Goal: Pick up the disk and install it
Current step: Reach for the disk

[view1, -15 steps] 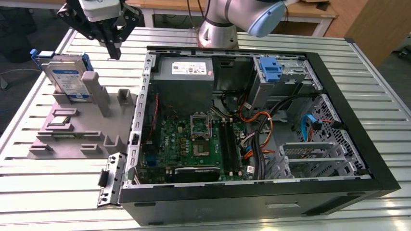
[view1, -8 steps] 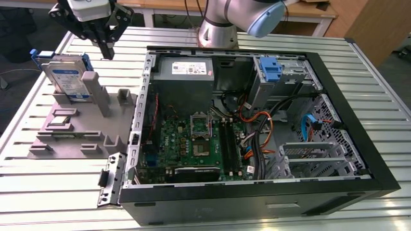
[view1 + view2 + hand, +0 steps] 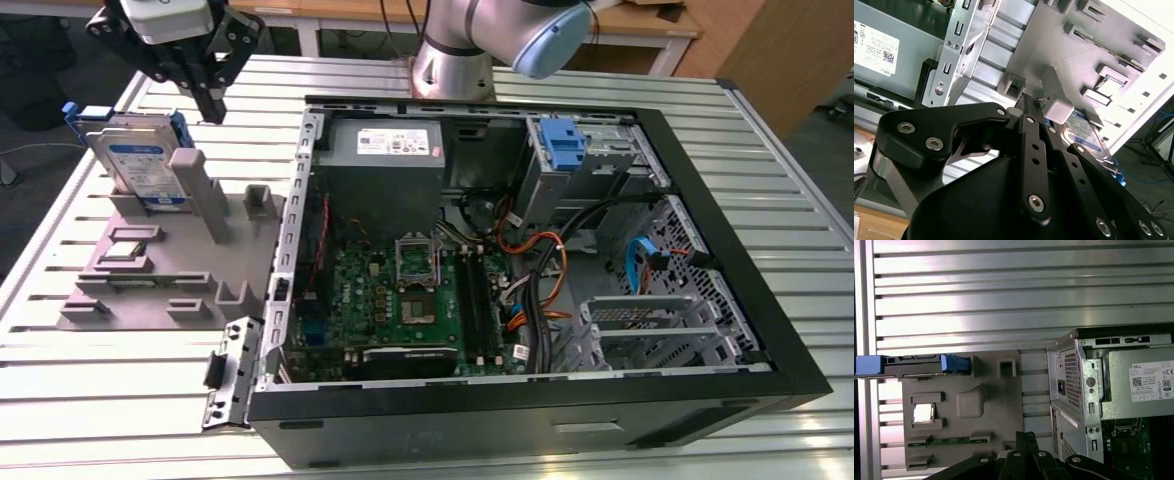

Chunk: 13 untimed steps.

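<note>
The disk [image 3: 140, 165] stands on edge in a slot at the far end of a grey fixture [image 3: 147, 290], at the exterior view's left. It is silver with a white-and-blue label and blue rails. In the first wrist view the disk [image 3: 914, 365] shows edge on. In the second wrist view the disk [image 3: 1089, 134] is partly hidden behind the fingers. My gripper [image 3: 210, 112] hangs above the fixture, just to the exterior view's right of the disk and apart from it. In both wrist views the gripper [image 3: 1025, 437] [image 3: 1029, 102] has its black fingers pressed together with nothing between them.
An open computer case [image 3: 747, 300] lies to the exterior view's right of the fixture, with a grey power supply [image 3: 380, 145], a motherboard [image 3: 400, 300] and a blue bracket [image 3: 563, 150] in its drive bay. The fixture also carries a chip [image 3: 923, 413] and a memory stick [image 3: 949, 441].
</note>
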Available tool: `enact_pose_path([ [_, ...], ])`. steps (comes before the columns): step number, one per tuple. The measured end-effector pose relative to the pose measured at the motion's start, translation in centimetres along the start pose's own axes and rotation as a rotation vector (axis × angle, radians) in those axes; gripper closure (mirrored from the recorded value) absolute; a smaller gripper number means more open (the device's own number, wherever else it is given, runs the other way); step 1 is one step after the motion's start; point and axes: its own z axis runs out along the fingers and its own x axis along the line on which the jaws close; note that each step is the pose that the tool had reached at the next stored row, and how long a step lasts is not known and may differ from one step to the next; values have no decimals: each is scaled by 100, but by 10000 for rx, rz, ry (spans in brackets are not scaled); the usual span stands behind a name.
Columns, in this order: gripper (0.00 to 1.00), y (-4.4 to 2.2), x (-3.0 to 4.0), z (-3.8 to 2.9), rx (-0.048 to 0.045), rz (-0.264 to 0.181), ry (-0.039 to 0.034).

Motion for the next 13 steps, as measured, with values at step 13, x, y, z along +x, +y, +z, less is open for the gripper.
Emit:
enact_pose_path([
  [13, 89, -6, 71, 2, 1, 1, 0],
])
